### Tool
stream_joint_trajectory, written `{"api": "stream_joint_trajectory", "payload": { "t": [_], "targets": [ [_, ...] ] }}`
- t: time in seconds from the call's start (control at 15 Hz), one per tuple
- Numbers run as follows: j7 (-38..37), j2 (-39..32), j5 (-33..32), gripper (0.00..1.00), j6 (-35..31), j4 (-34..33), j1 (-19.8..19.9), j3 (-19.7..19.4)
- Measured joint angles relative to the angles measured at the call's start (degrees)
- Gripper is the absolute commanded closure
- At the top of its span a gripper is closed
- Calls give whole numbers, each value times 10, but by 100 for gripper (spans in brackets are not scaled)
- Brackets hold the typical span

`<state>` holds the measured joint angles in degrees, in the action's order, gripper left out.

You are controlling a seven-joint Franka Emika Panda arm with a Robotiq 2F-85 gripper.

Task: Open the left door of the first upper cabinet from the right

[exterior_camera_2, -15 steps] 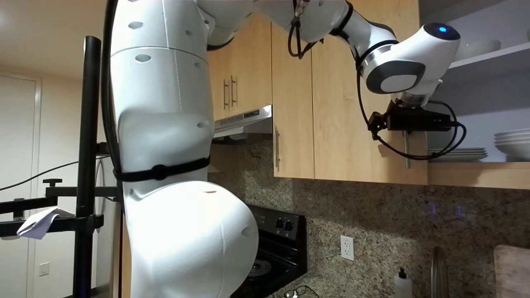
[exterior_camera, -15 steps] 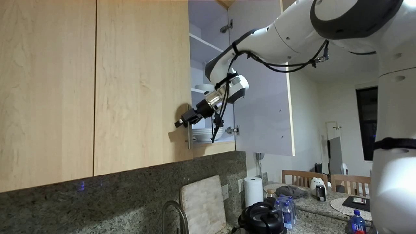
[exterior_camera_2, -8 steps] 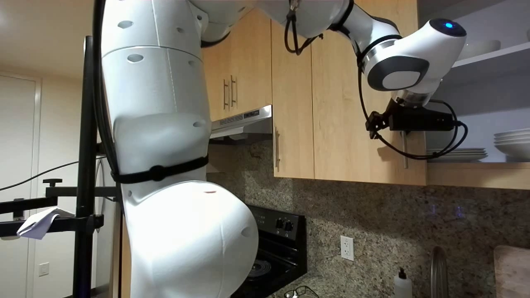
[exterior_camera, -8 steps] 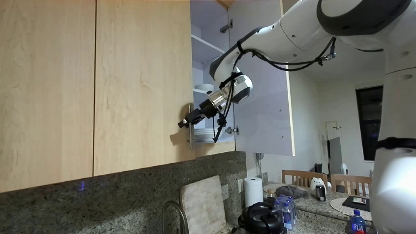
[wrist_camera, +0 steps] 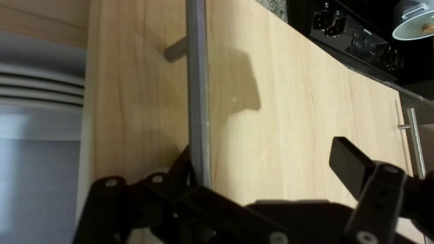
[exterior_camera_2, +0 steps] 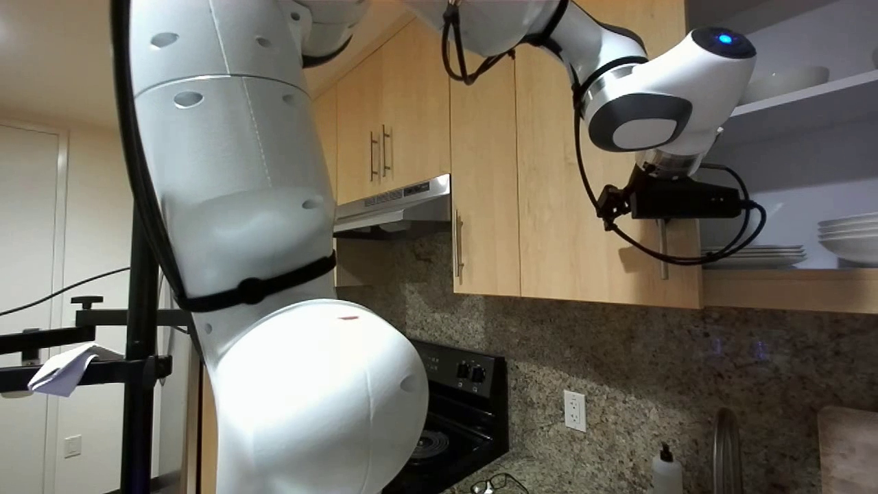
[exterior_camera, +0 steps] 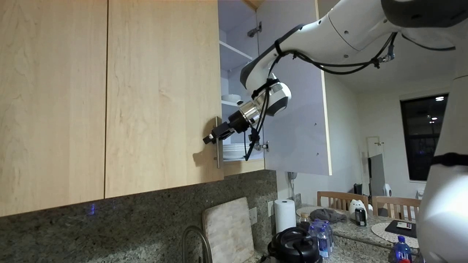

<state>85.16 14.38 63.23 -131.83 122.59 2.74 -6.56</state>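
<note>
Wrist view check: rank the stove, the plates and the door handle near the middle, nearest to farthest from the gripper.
1. Door handle: right at the gripper, slightly left of centre.
2. Plates: inside the cabinet, at the left edge.
3. Stove: upper right, well beyond the others.

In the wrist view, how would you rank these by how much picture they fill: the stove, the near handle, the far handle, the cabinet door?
1. Cabinet door
2. Stove, partly out of frame
3. Near handle
4. Far handle
Which handle is truly bigger is unsure: the near one gains from closeness.
</note>
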Motion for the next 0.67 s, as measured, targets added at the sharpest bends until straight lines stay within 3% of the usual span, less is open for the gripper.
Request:
{"api": "stream_joint_trajectory", "payload": {
  "t": [0.67],
  "targets": [
    [3, 61, 54, 0, -98, 79, -17, 21]
  ]
}}
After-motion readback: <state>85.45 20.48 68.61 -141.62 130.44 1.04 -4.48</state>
